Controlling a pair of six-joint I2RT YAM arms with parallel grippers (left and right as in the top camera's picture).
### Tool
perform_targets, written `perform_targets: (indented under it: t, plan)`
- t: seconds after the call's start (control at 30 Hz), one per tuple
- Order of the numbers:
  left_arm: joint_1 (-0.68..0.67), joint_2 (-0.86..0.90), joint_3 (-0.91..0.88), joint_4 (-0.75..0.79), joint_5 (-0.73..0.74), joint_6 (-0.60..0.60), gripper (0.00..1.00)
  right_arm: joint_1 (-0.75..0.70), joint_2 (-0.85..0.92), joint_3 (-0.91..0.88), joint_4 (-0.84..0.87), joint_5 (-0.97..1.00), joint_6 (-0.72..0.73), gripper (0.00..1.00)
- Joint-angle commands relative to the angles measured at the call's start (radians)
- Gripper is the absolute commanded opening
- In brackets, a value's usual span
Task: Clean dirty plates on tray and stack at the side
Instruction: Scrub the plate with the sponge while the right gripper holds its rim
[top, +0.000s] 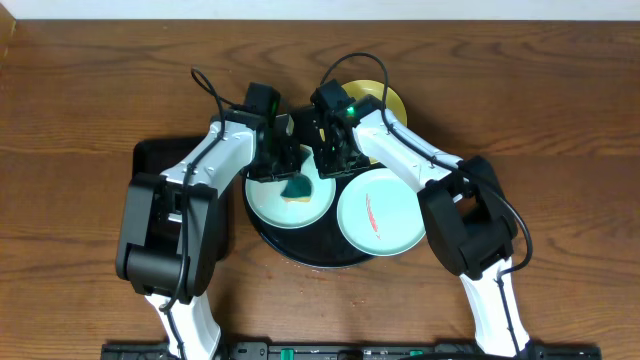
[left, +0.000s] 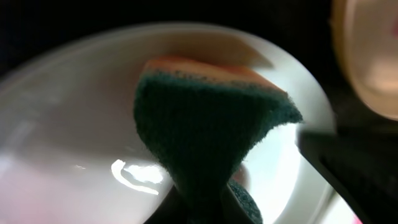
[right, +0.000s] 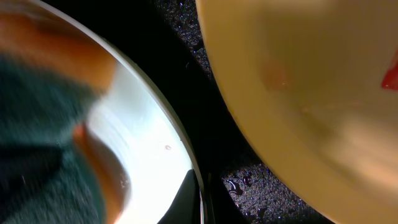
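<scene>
Left arm: a green-and-orange sponge (left: 211, 124) is being pinched in the closed fingers of the left gripper (top: 288, 165) and pressed onto the left plate (top: 272, 208), evidently so that the plate is being scrubbed where it lies.

Right arm: the right gripper (top: 330, 160) is being held at the far rim of the same plate, probably to keep it from being pushed around under the sponge. Its jaws are closed, perhaps clamped on the rim.

Where the plates are: the left plate and the right plate (top: 388, 228) are being kept side by side on the round tray (top: 310, 262). The yellow plate (right: 298, 93) is being left at the tray's far edge, partly hidden behind the right arm.

How the plates look: the left plate is being shown pale, glossy and wet, with no red visible around the sponge. A thin red streak is being carried by the right plate, and a red mark by the yellow one, so both are judged uncleaned.

Stack: no plate is being stacked on the table (top: 560, 120) yet.

Also in view: a rectangular tray (top: 150, 158) is being overhung by the left arm.
</scene>
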Motion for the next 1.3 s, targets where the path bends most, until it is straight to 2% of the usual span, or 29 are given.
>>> perform_targets:
  t: [0.0, 0.2, 0.33, 0.43, 0.6, 0.67, 0.73, 0.93, 1.07, 1.17, 1.27]
  plan:
    - [0.001, 0.013, -0.007, 0.003, -0.258, -0.061, 0.08, -0.01, 0.027, -0.003, -0.007, 0.027, 0.013, 0.01]
    - [0.003, 0.013, 0.002, -0.109, -0.507, -0.208, 0.07, -0.01, 0.027, -0.003, -0.007, 0.028, 0.013, 0.01]
    - [-0.003, 0.013, 0.002, -0.192, -0.488, -0.243, 0.07, -0.01, 0.027, -0.003, -0.003, 0.028, 0.013, 0.01]
    - [-0.014, 0.013, 0.002, -0.246, -0.347, -0.218, 0.07, -0.01, 0.027, -0.003, -0.004, 0.028, 0.013, 0.01]
    - [-0.027, 0.013, 0.002, -0.248, 0.048, 0.004, 0.08, -0.01, 0.027, -0.003, -0.004, 0.028, 0.013, 0.01]
    - [-0.031, 0.013, 0.002, -0.245, 0.127, 0.048, 0.07, -0.01, 0.027, -0.003, -0.004, 0.028, 0.013, 0.01]
    - [-0.033, 0.013, 0.002, -0.233, 0.134, 0.063, 0.07, -0.01, 0.027, -0.003, -0.005, 0.028, 0.013, 0.01]
    - [-0.03, 0.013, 0.0, -0.118, -0.019, 0.061, 0.07, -0.01, 0.027, -0.003, -0.006, 0.029, 0.013, 0.01]
    - [-0.03, 0.013, 0.0, -0.064, -0.218, 0.043, 0.08, -0.01, 0.027, -0.003, -0.007, 0.029, 0.013, 0.01]
    - [-0.03, 0.013, 0.0, -0.061, -0.439, 0.0, 0.07, -0.01, 0.027, -0.003, -0.006, 0.032, 0.014, 0.01]
    - [-0.03, 0.01, 0.007, -0.086, -0.516, -0.035, 0.08, -0.01, 0.027, -0.003, -0.005, 0.032, 0.013, 0.01]
